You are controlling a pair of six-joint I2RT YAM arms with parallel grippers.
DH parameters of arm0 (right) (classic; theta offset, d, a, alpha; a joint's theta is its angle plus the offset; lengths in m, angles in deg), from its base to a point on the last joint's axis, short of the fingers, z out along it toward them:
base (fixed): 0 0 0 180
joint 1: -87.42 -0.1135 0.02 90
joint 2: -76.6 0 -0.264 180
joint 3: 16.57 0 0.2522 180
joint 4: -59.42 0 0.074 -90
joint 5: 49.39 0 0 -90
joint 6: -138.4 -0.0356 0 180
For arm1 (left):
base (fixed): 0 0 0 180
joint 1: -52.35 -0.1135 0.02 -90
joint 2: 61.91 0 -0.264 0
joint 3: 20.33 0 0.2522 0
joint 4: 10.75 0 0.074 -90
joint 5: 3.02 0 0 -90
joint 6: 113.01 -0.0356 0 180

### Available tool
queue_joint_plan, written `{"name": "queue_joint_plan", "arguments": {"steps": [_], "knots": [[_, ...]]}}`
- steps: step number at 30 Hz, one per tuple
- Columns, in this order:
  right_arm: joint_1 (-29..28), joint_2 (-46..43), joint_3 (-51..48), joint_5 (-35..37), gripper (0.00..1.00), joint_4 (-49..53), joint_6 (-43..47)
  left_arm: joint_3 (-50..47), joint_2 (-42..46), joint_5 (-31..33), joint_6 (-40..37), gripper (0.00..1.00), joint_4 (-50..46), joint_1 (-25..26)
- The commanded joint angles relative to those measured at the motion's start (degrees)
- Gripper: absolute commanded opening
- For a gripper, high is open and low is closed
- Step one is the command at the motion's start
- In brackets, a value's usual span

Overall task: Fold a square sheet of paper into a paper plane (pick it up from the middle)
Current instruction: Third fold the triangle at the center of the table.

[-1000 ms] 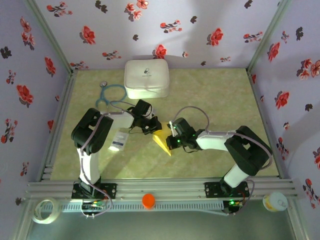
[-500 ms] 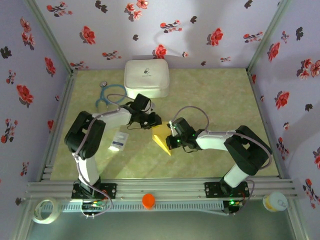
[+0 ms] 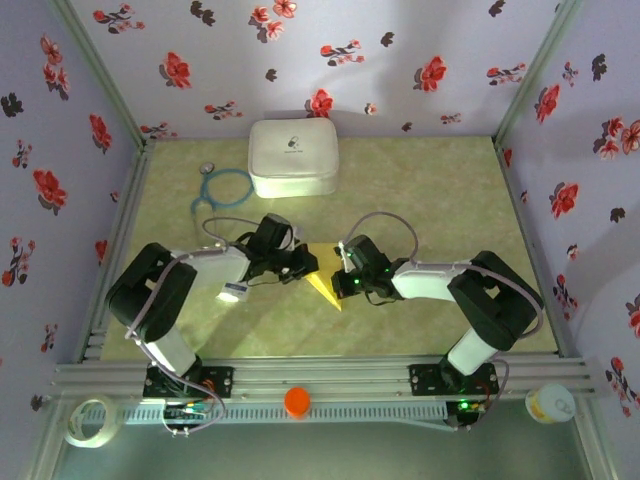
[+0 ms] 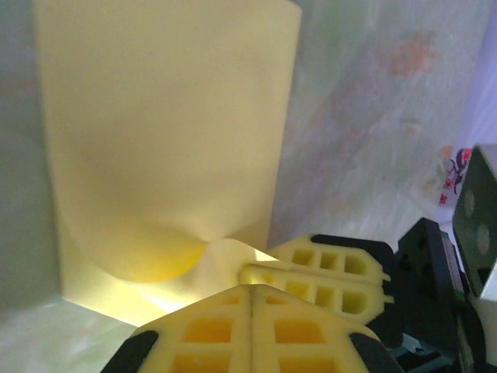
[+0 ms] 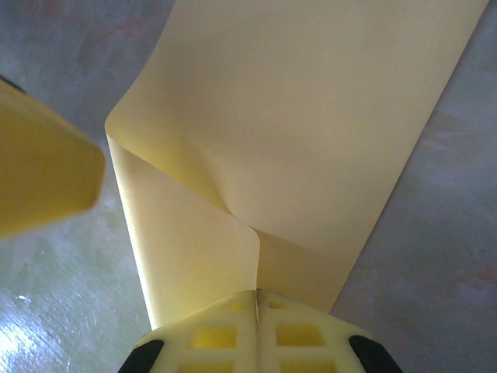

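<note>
The yellow sheet of paper [image 3: 324, 283] lies mid-table, partly folded over on itself, with a curled flap [image 5: 194, 233] rising from it. My right gripper [image 3: 343, 276] is shut on the paper's edge, and the sheet runs into the seam between its fingertips [image 5: 256, 301]. My left gripper [image 3: 303, 263] sits at the paper's left side with its jaws pressed together [image 4: 252, 291]. I see no paper between them. The paper [image 4: 163, 140] spreads out beyond the left gripper's tips. The right gripper's fingers [image 4: 318, 268] pinch the flap just ahead of them.
A white rounded case [image 3: 292, 157] stands at the back, with a blue stethoscope [image 3: 222, 188] to its left. A small white printed packet [image 3: 233, 290] lies under the left arm. An orange cap [image 3: 297, 401], a tape roll [image 3: 88, 420] and a white cup [image 3: 550, 403] sit by the front rail.
My left arm has swung toward the near edge, raising its gripper beside the paper. The right gripper and the paper have stayed put.
</note>
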Motion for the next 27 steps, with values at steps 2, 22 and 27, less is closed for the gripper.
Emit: {"name": "queue_joint_plan", "arguments": {"steps": [2, 22, 27], "knots": [[0.42, 1.66, -0.13, 2.14, 0.0, 1.72, -1.22, -1.95, -1.34, -1.33, 4.87, 0.04, 8.69, 0.72], [0.43, 1.78, 0.31, 2.19, 0.0, 2.64, -1.04, -0.28, -6.17, -2.75, 5.89, 0.0, 7.32, 1.52], [0.42, 1.84, 0.43, 2.16, 0.0, 2.74, -0.92, -0.54, -6.19, -1.91, 4.93, 0.0, 5.21, 1.48]]}}
